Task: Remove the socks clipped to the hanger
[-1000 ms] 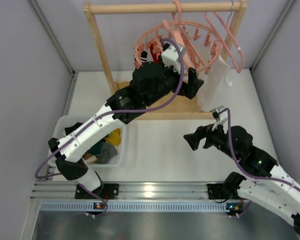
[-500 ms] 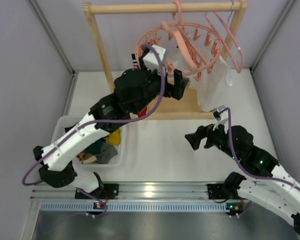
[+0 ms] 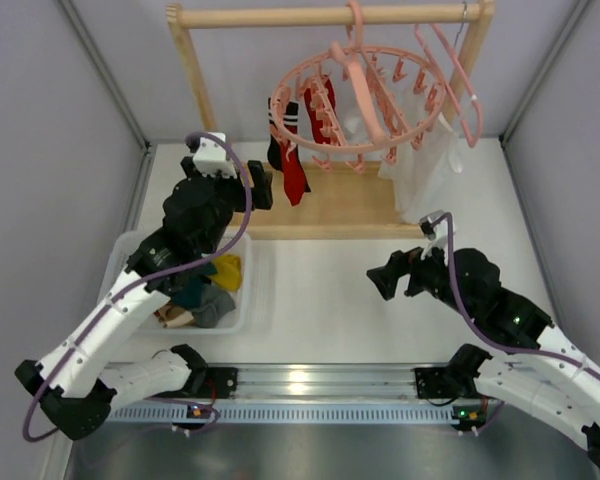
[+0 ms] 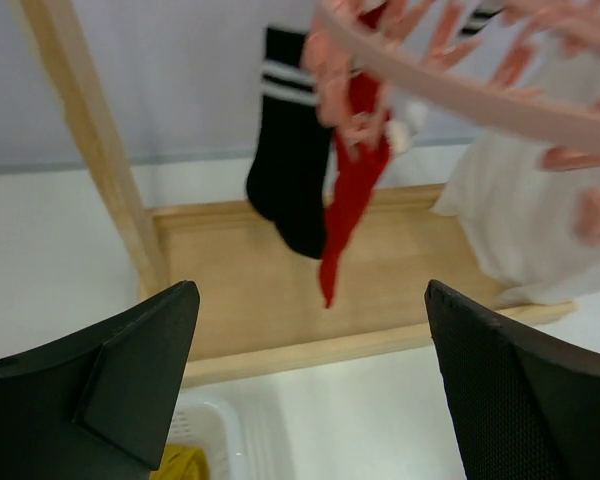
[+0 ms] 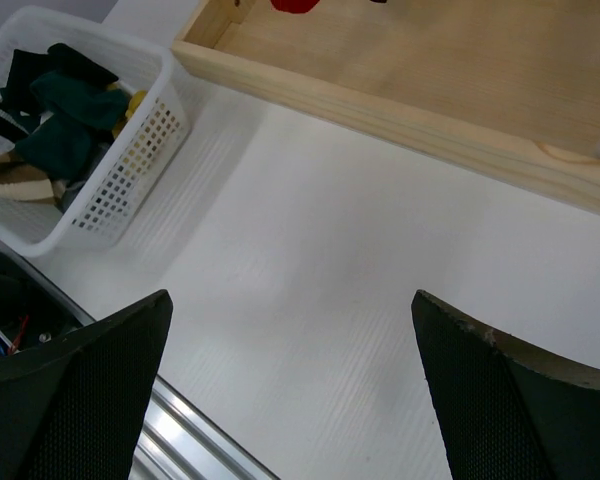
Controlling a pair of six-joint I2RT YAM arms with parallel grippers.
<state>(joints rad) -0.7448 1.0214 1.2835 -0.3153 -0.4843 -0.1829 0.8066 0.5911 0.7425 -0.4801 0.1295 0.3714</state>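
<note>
My left claw (image 3: 262, 190) and right claw (image 3: 385, 280) stood apart, empty; socks (image 3: 292, 165) hung from the hanger (image 3: 360, 150) at 12 o'clock.

Light is bright and even, with soft shadows. In the top view, glare sits on the rail (image 3: 298, 381). The left wrist view is soft, and the hanger (image 4: 500, 95) near the lens blurs. The right wrist view is sharper; the basket (image 5: 130, 150) casts a faint shadow on the desk (image 5: 310, 290).
</note>
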